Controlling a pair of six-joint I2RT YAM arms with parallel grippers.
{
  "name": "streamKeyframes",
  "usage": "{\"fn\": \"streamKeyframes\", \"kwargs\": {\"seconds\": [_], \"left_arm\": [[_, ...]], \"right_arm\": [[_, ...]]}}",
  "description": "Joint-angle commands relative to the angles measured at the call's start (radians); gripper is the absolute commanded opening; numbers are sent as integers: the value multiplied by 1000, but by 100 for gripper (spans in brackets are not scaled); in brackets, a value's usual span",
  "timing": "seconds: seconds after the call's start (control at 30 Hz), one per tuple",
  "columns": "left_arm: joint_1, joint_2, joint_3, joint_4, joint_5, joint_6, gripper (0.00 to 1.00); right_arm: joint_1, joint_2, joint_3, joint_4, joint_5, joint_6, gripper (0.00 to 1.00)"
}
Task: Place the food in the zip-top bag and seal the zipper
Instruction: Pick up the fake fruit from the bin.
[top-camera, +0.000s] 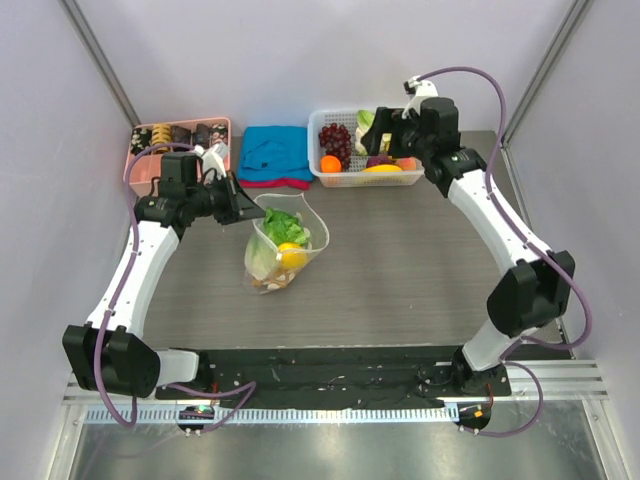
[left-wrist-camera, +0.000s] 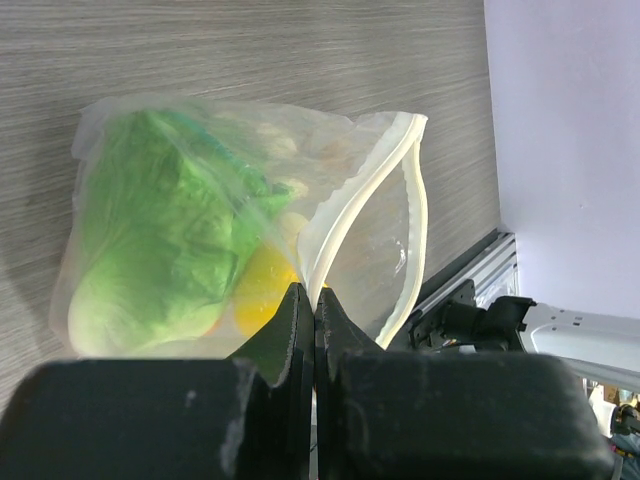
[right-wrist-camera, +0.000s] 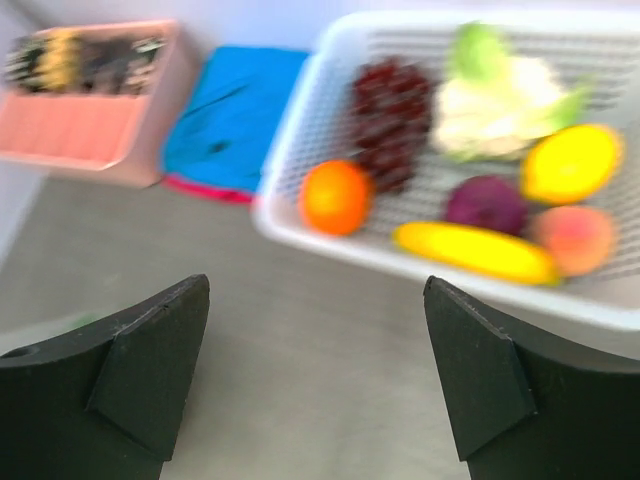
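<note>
Left gripper (left-wrist-camera: 314, 302) clamped, likely on zip-top bag (left-wrist-camera: 385, 250) rim, contact hidden. Right gripper (right-wrist-camera: 318, 300) spread wide, empty; basket (right-wrist-camera: 290, 150) ahead blurred.

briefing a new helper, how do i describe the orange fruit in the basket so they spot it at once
Far across the table, a white lattice basket sits right of a blue cloth. The orange fruit lies in its near left corner, beside dark grapes. It is the only round orange ball.
</note>
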Motion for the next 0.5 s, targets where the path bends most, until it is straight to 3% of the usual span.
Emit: {"fn": "streamKeyframes", "kwargs": {"seconds": [0.0, 0.27, 0.47], "left_arm": [[7, -26, 10, 56, 38, -14, 0], [6, -29, 6, 36, 22, 11, 0], [6, -24, 3, 25, 8, 32, 0]], "right_arm": [[-99, 152, 112, 49, 105, -151, 91], [-187, 518, 391, 69, 156, -185, 82], [-190, 686, 565, 74, 156, -215, 82]]}}
